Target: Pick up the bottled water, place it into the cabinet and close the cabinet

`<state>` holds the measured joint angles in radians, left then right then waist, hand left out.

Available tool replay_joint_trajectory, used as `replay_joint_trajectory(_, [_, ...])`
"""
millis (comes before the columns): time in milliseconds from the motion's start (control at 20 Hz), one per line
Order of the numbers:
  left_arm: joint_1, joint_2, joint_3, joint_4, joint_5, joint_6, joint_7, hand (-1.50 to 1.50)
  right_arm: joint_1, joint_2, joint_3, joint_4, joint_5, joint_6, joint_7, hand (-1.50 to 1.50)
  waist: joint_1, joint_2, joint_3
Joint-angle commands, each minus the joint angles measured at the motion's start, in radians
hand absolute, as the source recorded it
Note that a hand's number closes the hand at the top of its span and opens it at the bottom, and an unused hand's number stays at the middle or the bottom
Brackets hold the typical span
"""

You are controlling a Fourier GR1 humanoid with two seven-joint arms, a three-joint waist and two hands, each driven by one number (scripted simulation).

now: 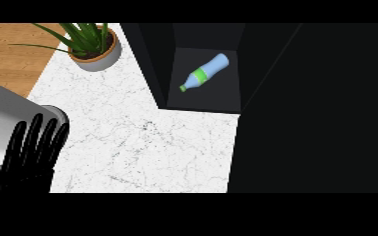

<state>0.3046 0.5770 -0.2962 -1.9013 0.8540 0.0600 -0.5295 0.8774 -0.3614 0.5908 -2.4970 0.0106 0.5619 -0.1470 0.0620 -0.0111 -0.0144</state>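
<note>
- Left hand (29, 152) hovers at eight o'clock, fingers straight and open, holding nothing.
- Potted plant (92, 47) stands at eleven o'clock.
- Bottled water (204, 73) lies tilted inside the dark cabinet (203, 102), at one o'clock.
- Remaining step, I judge: swing the door fully shut without catching the bottle.
- Its green label shows no readable writing.
- Right hand unseen.

White veined marble counter (140, 145); matt black cabinet (207, 102); wood floor (22, 55).

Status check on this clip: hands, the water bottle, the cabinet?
Left hand open, hovering at lower left. Right hand out of view. Bottle lying on its side inside the cabinet. Cabinet not yet closed; nothing in the opening.
</note>
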Motion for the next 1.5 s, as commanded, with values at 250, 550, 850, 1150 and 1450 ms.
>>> replay_joint_trajectory(250, [0.068,0.087,0.071,-0.015,0.057,-0.136,-0.006,-1.5,-0.125,0.037,0.248,-0.055,0.029,0.011,0.143,1.5,0.075,0.024,-0.001])
replay_joint_trajectory(550, [0.077,0.114,0.085,-0.033,0.069,-0.171,0.004,-1.5,-0.194,0.032,0.225,-0.036,0.009,-0.007,0.199,1.5,0.114,0.036,-0.003])
replay_joint_trajectory(850, [0.07,0.13,0.104,-0.013,0.079,-0.208,0.001,-1.5,-0.278,0.026,0.191,-0.019,0.007,-0.008,0.214,1.5,0.147,0.044,-0.008])
replay_joint_trajectory(1150, [0.063,0.15,0.108,-0.015,0.083,-0.237,0.012,-1.5,-0.409,-0.066,0.121,-0.017,0.035,0.066,0.238,-1.5,0.195,0.043,-0.014])
replay_joint_trajectory(1450, [0.066,0.165,0.126,-0.006,0.095,-0.244,0.02,-1.5,-0.476,-0.052,0.12,-0.012,0.008,0.051,0.271,1.5,0.17,0.036,-0.015])
